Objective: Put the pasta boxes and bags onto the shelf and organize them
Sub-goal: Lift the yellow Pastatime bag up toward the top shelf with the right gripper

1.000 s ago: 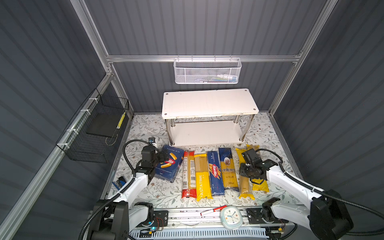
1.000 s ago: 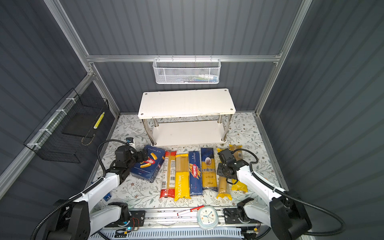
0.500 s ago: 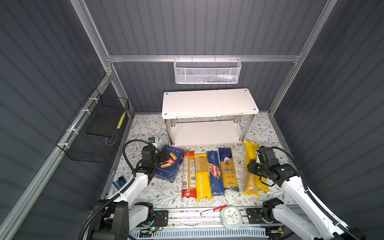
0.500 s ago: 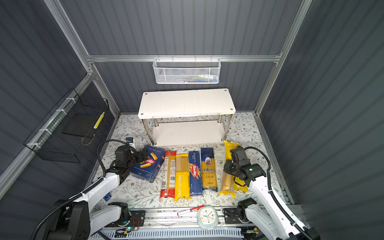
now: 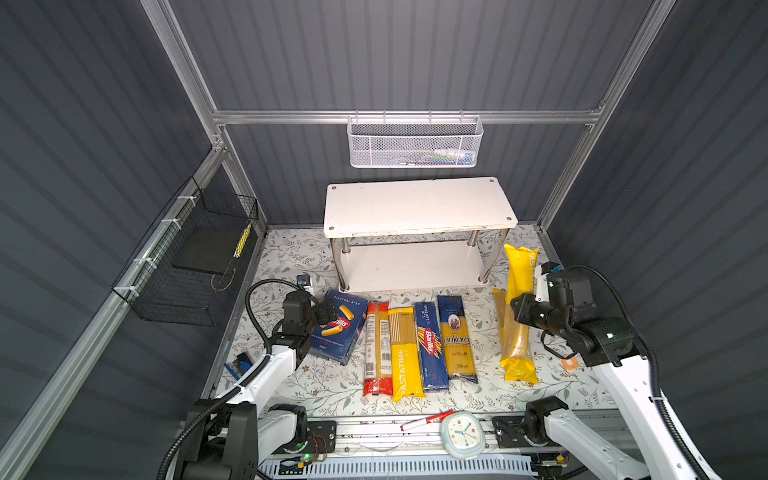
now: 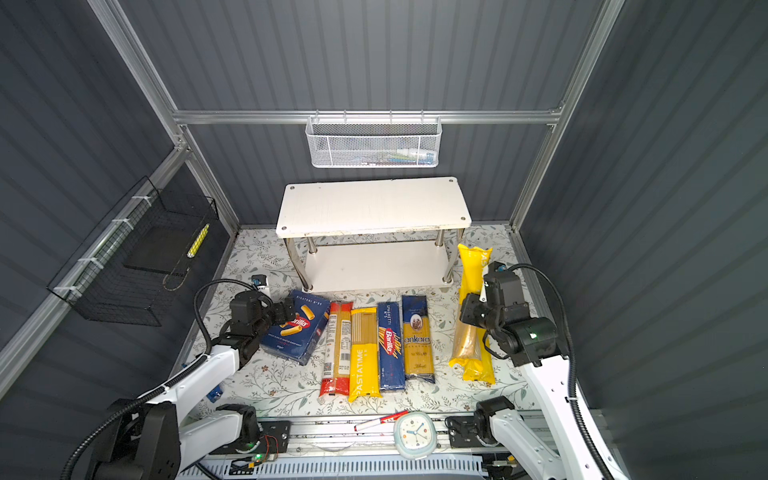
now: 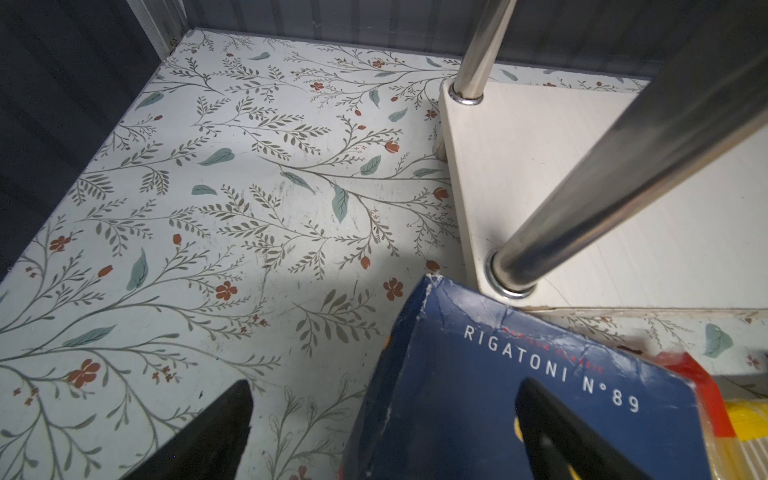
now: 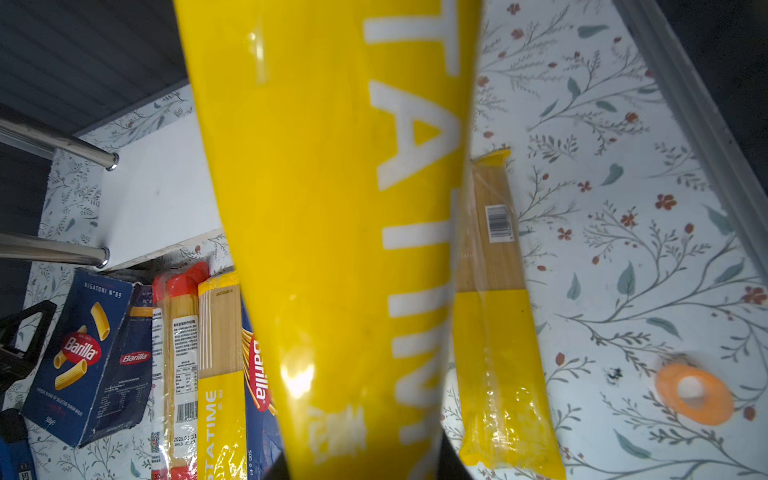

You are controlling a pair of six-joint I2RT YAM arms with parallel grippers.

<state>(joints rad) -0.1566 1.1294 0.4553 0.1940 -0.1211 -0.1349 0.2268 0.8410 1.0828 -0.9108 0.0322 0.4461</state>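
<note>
Fingers (image 7: 557, 432) of the left gripper (image 5: 327, 312) stood apart, one over the rigatoni box (image 5: 338, 332) and one off its edge above the floral table (image 5: 291, 257). Over on the right, the right gripper (image 5: 518, 309) was clamped on a yellow PASTATIME bag (image 5: 521, 270), whose far end was up in the air just beside the right front leg of the shelf (image 5: 419, 208). A second such bag (image 8: 498, 353) lay on the table near it. The red-ended bag (image 5: 377, 345), third PASTATIME bag (image 5: 405, 357), spaghetti box (image 5: 430, 345) and ankara bag (image 5: 457, 336) lay side by side before the shelf.
</note>
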